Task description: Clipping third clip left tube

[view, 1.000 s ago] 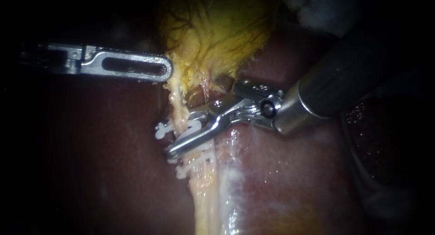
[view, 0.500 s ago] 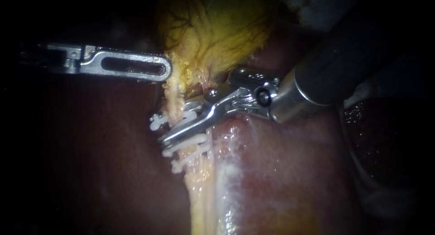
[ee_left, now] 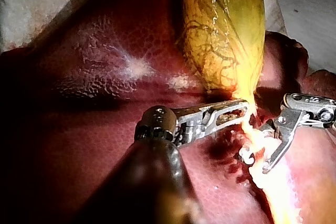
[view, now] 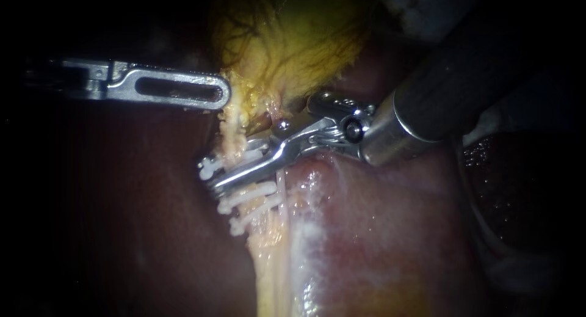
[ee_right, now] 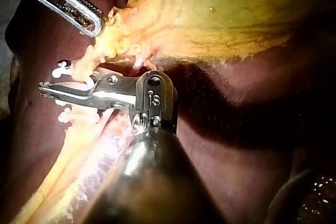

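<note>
liver (view: pixel 378 231): dark red, lies under everything.
gallbladder (view: pixel 293 42): yellow, veined, sits above both instrs.
right instrument (view: pixel 221 184): jaws partly open, holding unclosed white clip (view: pixel 206 168) across left tube (view: pixel 264 256).
left instrument (view: pixel 224 94): jaws together, nipping gallbladder's pale lower edge.
left tube: pale strand running down from gallbladder.
two lower clips (view: pixel 256 192): on same tube, just under the jaws.

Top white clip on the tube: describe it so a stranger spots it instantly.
Below the yellow gallbladder a pale tube runs down over the liver. Of the white clips across it, the top white clip sits at the right instrument's tip; the lower clips lie free below.
</note>
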`<act>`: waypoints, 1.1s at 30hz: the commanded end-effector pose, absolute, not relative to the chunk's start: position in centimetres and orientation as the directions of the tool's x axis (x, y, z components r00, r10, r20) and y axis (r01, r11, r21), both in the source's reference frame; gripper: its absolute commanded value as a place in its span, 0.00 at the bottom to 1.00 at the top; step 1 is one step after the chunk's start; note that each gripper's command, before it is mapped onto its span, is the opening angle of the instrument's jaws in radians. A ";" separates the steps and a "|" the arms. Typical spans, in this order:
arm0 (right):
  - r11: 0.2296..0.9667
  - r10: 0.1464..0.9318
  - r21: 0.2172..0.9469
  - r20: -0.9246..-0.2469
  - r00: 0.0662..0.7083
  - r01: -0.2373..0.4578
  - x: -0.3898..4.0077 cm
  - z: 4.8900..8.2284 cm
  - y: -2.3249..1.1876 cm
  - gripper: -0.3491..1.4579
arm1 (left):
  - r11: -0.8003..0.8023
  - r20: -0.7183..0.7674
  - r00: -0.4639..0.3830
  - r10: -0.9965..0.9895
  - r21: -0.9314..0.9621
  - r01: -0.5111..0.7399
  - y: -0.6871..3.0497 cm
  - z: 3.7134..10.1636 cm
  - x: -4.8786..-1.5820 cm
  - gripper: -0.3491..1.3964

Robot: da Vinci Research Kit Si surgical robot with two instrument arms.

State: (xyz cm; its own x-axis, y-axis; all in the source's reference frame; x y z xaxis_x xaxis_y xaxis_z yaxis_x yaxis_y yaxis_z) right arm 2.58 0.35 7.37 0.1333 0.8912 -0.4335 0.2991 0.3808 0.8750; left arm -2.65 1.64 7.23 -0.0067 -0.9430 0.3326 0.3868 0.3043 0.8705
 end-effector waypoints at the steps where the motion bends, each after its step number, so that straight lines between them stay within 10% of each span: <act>1: 0.381 0.891 0.875 -0.434 0.134 0.299 2.57 7.38 0.36 0.21 | 0.304 0.333 -0.007 -0.943 0.871 0.387 1.64 7.23 -2.65 0.00; 9: 0.384 0.892 0.876 -0.433 0.127 0.290 2.56 7.42 0.38 0.00 | 0.304 0.333 -0.006 -0.943 0.871 0.387 1.64 7.23 -2.65 0.00; 33: 0.363 0.897 0.885 -0.417 0.146 0.293 2.60 7.48 0.32 0.00 | 0.304 0.332 -0.004 -0.943 0.870 0.388 1.66 7.25 -2.64 0.00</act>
State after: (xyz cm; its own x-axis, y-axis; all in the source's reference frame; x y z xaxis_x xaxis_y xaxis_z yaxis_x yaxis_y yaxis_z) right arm 2.60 0.32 7.48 0.1466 0.8967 -0.4176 0.2939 0.3636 0.8840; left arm -2.64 1.66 7.24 -0.0023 -0.9433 0.3319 0.3886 0.3049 0.8695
